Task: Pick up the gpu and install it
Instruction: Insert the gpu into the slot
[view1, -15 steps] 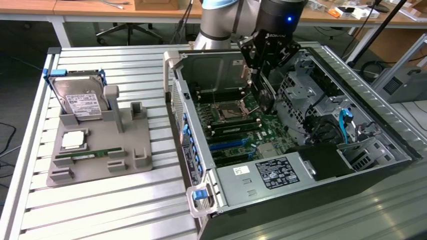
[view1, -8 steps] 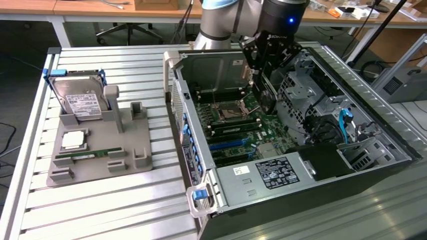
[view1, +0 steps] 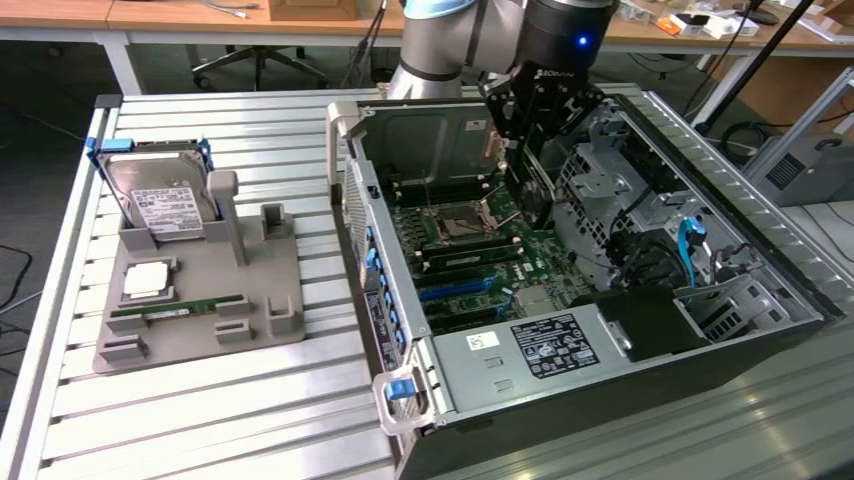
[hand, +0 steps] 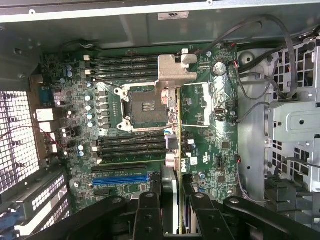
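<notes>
Slatted table (view1: 200, 420): computer case (view1: 441, 140) labels (view1: 547, 345) unreadable; gripper (hand: 175, 220) clamps gpu (hand: 178, 150) above motherboard (hand: 225, 160).

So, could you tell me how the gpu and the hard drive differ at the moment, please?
The gpu is clamped in the gripper above the motherboard inside the case; the hard drive stands in a grey holder outside it. The gpu is a thin card with a silver end bracket; the hard drive is a thicker silver block with a white label and blue frame. Both stand on edge.
</notes>
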